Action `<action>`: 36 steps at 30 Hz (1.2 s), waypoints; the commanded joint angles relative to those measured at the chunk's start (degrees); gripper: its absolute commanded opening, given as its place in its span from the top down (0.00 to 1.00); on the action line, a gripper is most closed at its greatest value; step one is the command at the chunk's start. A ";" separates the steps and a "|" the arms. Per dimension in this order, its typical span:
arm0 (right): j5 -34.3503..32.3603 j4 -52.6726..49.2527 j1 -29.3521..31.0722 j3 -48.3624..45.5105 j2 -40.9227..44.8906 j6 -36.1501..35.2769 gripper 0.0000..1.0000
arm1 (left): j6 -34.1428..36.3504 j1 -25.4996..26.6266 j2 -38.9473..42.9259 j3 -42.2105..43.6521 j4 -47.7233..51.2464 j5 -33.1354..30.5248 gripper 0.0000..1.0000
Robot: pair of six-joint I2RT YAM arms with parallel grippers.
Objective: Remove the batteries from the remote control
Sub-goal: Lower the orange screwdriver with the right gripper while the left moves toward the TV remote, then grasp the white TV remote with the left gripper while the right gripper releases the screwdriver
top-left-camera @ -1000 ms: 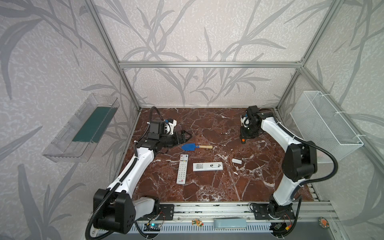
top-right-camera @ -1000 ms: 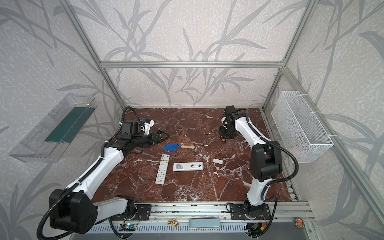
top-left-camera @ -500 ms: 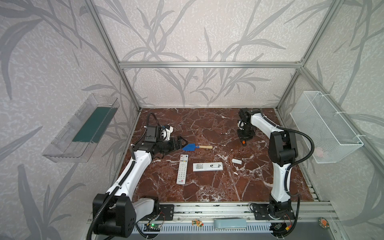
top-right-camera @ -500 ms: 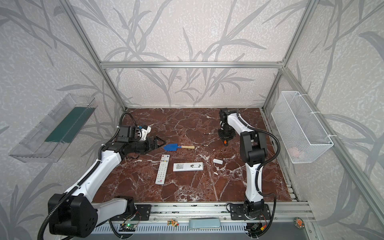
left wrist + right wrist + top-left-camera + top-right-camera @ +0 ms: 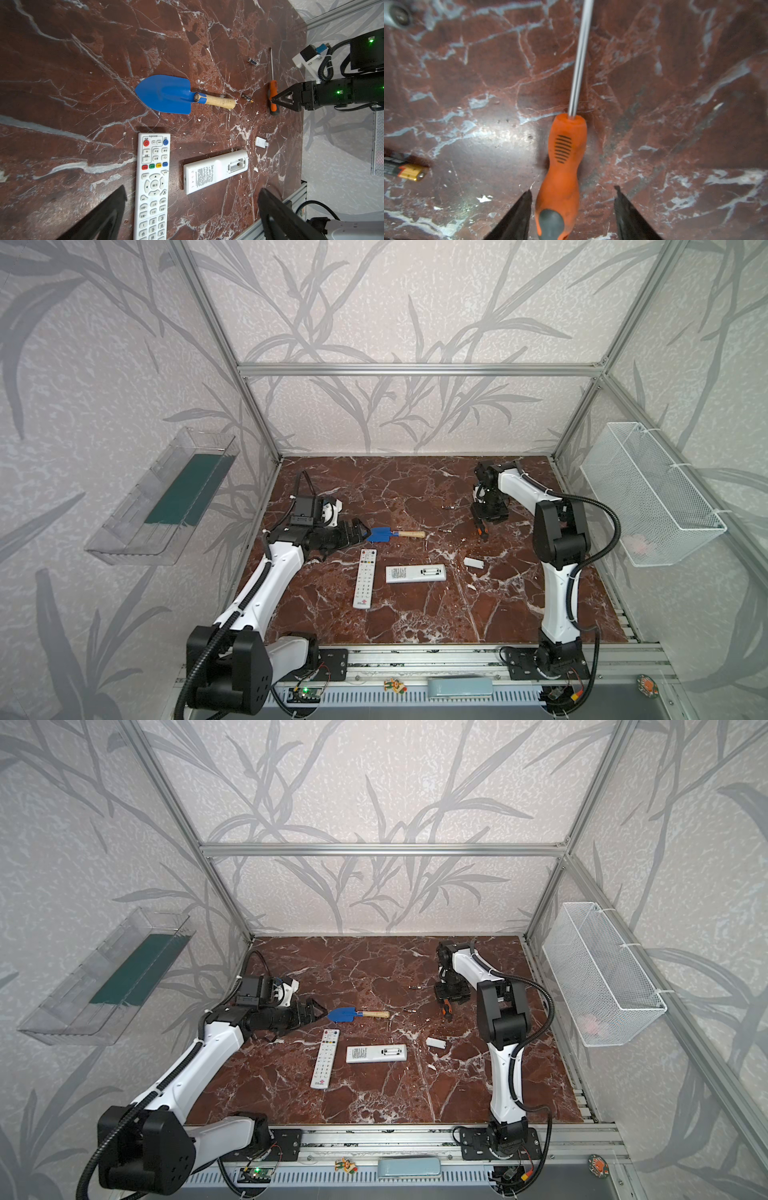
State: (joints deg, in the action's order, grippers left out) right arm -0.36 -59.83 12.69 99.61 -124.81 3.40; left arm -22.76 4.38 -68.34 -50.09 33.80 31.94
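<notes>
Two batteries [image 5: 246,97] — loose on tabletop [image 5: 83,62]

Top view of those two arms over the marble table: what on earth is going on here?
Two robot arms are over a table with a face-down remote. Its compartment looks empty, its cover lies nearby, and two batteries lie loose on the table. The right gripper is open astride the handle of an orange screwdriver lying flat. The left gripper is open and empty, near a blue trowel.
</notes>
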 commanded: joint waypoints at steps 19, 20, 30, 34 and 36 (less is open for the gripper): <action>39.15 31.64 -3.24 -26.49 40.44 15.85 0.01 | 2.26 5.04 -2.77 -2.11 8.57 -12.88 0.04; 40.41 30.27 -2.99 -26.93 41.34 14.82 0.01 | 2.37 6.55 -3.32 -2.28 9.10 -15.19 0.04; 37.79 26.37 -1.79 -42.29 58.80 12.32 0.01 | 1.23 13.17 -8.60 -2.01 10.37 -22.83 0.06; 38.48 25.55 -1.44 -46.91 62.55 12.91 0.01 | 1.29 14.11 -12.00 -2.22 10.98 -22.89 0.08; 39.18 25.98 -1.22 -48.49 63.50 13.29 0.01 | 1.06 14.55 -13.12 -1.93 10.05 -22.77 0.08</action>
State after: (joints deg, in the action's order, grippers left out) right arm 37.19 -32.80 11.05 52.86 -62.11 16.47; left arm -21.58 18.41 -80.58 -50.89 42.72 10.81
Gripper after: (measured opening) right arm 0.992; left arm 0.925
